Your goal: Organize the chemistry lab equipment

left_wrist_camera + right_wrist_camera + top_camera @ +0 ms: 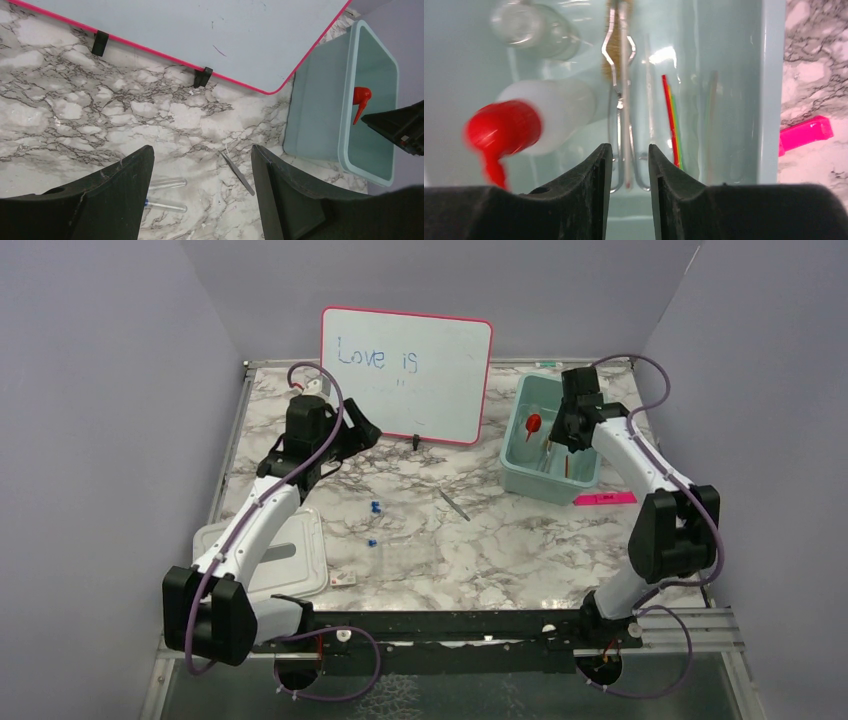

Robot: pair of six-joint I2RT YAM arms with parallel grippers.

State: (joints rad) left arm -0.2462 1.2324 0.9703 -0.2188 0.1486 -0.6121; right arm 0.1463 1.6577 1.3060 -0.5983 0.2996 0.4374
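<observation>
Two words, "Love is", on whiteboard (405,375), left hand (200,150) apart, right hand (629,148) slightly apart above bin (541,485)

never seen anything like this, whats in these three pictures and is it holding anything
A left arm and a right arm, each ending in a two-finger gripper, stand at a marble table. The wide picture looks down from above; the other two come from cameras on each wrist. The left gripper is open; on the table lie a metal strip and blue-capped tubes. The right gripper, jaws slightly apart, hangs over a teal bin; inside lie a squeeze bottle, a beaker and metal tongs. Neither seems to grip anything.
</observation>
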